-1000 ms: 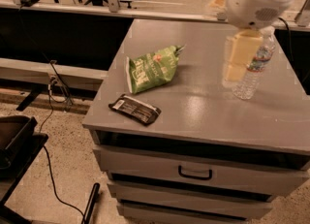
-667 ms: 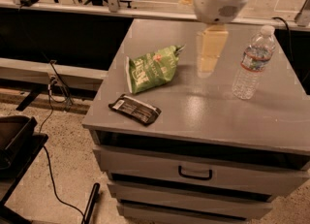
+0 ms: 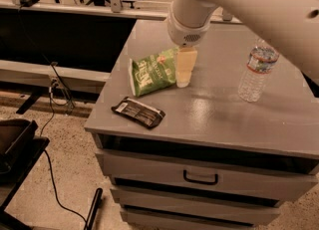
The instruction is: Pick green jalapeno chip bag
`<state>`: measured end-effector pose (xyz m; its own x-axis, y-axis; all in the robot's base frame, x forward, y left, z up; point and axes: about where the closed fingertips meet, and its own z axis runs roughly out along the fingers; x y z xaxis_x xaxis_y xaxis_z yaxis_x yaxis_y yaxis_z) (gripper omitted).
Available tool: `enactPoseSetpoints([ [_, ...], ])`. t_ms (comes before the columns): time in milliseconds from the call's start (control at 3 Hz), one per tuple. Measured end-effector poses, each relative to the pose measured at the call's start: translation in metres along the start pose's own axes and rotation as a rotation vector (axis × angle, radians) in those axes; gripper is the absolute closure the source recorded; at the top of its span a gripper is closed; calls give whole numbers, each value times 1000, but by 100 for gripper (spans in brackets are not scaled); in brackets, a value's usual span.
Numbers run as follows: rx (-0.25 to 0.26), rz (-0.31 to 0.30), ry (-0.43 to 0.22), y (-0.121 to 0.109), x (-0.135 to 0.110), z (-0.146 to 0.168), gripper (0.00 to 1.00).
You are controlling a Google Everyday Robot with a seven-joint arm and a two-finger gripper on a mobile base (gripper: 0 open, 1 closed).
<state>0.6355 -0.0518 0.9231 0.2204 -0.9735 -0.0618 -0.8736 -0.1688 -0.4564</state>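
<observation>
Grey cabinet top [image 3: 224, 119] carries the same three things as a second ago, none of them shifted: the green jalapeno chip bag [image 3: 152, 70] left of centre, a flat dark packet [image 3: 138, 112] near the front left edge, and a clear water bottle [image 3: 255, 72] standing upright towards the right. What has changed is the arm [image 3: 249, 5]. A second ago its cream-coloured gripper [image 3: 184, 77] hung just beside the bottle; a moment later it was over the middle of the top, well apart from the bag. It has now swung further left and come lower. The gripper points down at a slant, its tip close to or on the surface, right against the bag's right-hand edge, where it overlaps the bag's upper right corner. Whether it is spread or closed cannot be made out from this angle, and it does not visibly hold anything. The bag lies flat with its white lettering facing up, just left of the gripper, with the dark packet in front of it.
</observation>
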Motion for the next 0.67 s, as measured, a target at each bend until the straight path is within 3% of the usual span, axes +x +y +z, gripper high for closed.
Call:
enactPoseSetpoints([
  [333, -1, 51, 26, -4, 5, 47, 18],
  [667, -29, 94, 0, -5, 6, 70, 41],
])
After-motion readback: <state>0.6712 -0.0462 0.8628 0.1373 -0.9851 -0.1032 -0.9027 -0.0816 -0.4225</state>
